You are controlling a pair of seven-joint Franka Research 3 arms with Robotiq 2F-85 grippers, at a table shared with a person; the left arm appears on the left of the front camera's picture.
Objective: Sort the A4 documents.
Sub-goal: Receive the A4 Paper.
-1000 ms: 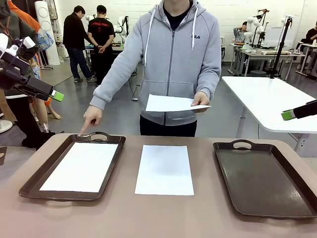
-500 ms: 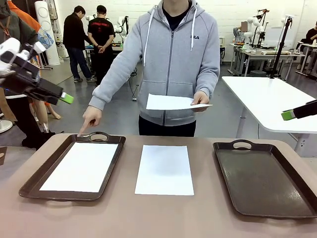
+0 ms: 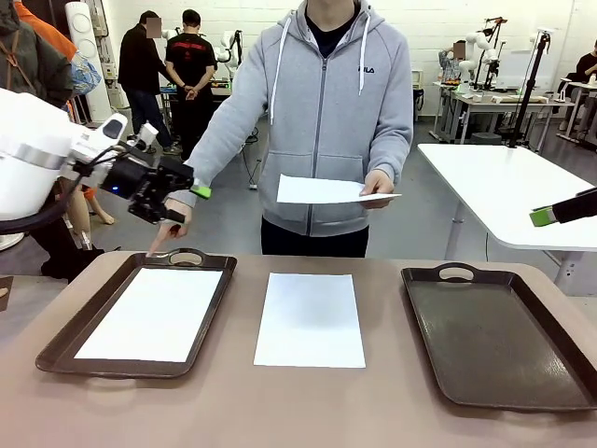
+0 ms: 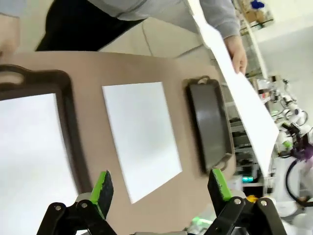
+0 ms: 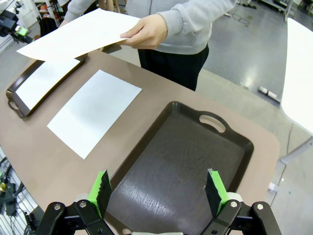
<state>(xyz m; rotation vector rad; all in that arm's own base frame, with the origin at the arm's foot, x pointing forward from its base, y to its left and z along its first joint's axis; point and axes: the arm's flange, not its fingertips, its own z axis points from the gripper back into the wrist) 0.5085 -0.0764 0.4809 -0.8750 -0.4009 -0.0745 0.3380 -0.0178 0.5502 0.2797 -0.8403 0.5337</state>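
Left fingers [image 4: 103,191] are spread wide and empty, held above the far left of the desk [image 3: 233,401], right beside the person's pointing hand [image 3: 173,222]. Right fingers [image 5: 102,190] are also wide apart and empty, hanging over the near end of the right tray [image 5: 186,161], which is bare. Three A4 documents [image 5: 93,112] are in play. The first sheet [image 3: 149,313] lies flat inside the left tray [image 3: 79,331]. The middle sheet [image 3: 310,319] lies flat on the desk between the trays. The held sheet [image 3: 322,191] is kept level in the person's other hand [image 3: 378,187], over the desk's far edge. The pointing finger rests at the left tray's far handle. Judgement: this is the step of naming a destination, and the left tray is the one indicated; nothing is grasped yet. Which sheet is meant cannot be told. The next move probably falls to the left arm. Taking the held sheet means closing on its free edge. The middle sheet offers no raised edge, so it would need a light pinch.
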